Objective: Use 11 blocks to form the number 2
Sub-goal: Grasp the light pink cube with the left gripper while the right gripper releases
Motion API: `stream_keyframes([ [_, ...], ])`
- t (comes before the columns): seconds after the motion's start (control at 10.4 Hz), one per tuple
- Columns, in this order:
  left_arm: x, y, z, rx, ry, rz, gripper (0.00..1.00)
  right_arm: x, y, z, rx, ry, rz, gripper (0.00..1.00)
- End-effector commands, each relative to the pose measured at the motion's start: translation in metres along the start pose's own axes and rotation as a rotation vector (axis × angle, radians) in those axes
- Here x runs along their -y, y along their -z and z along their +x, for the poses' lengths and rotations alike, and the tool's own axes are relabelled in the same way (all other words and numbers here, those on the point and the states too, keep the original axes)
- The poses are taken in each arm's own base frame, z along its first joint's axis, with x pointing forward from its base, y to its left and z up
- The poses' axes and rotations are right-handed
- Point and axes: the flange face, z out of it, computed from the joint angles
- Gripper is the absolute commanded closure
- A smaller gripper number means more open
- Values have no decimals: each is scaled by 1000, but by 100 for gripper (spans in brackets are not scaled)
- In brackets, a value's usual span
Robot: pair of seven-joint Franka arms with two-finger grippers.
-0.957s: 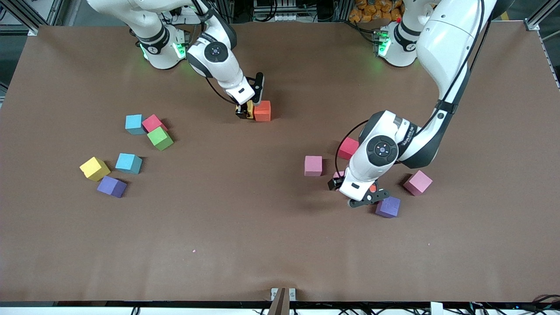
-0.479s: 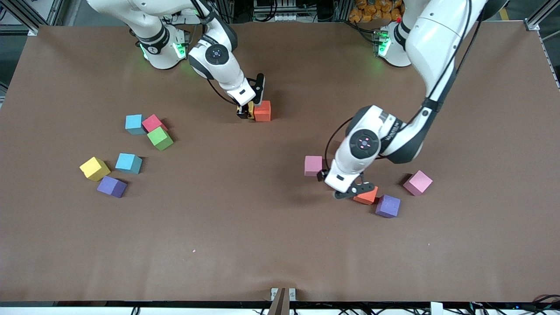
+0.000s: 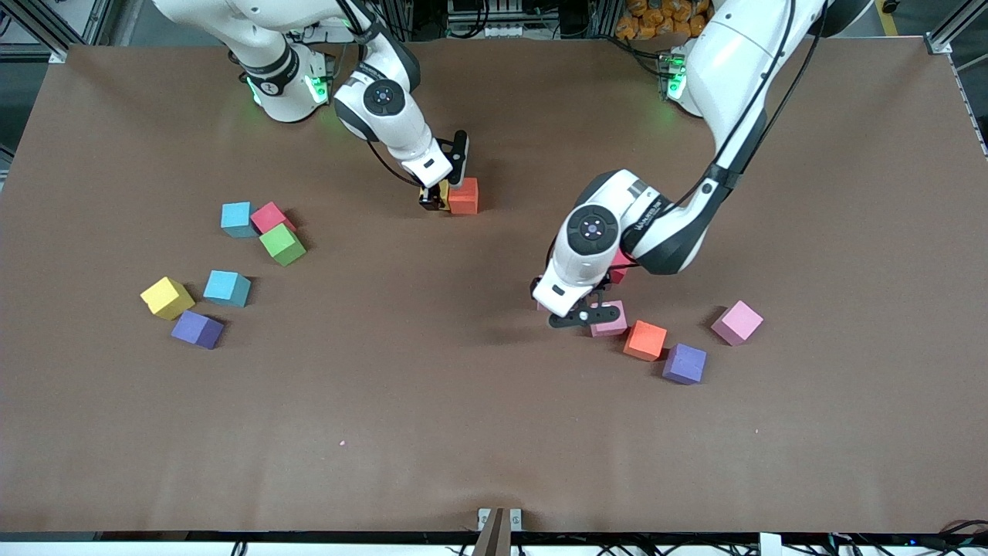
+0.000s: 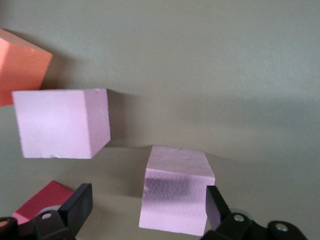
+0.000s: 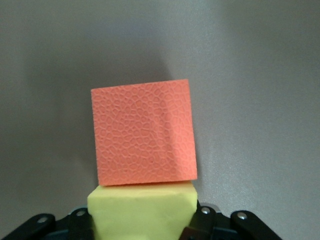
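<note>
Right fingers (image 5: 142, 220) grip yellow block (image 5: 142, 210); left fingers (image 4: 82, 202) open astride pink block (image 4: 175, 192), front-hidden.

A brown mat (image 3: 494, 432) covers the table, bordered by aluminium frame rails (image 3: 54, 31) and cables (image 3: 494, 19) along the edge farthest from the front camera.
</note>
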Motion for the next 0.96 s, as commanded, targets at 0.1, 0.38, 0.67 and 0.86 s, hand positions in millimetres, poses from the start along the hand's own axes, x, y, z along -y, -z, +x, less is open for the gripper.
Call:
stream_keyframes([
  [0.1, 3, -16, 5, -2, -79, 8, 0, -1, -4, 4, -6, 5, 4, 47],
  [0.38, -2, -24, 3, 11, -105, -28, 0, -5, -11, 4, -2, -8, 16, 44],
  [0.67, -6, -19, 2, -1, -108, -38, 0, -9, -8, 5, -6, -21, 5, 0],
  [0.86, -8, -18, 1, 8, -100, -49, 0, -9, -3, 7, -5, -27, 0, 0],
])
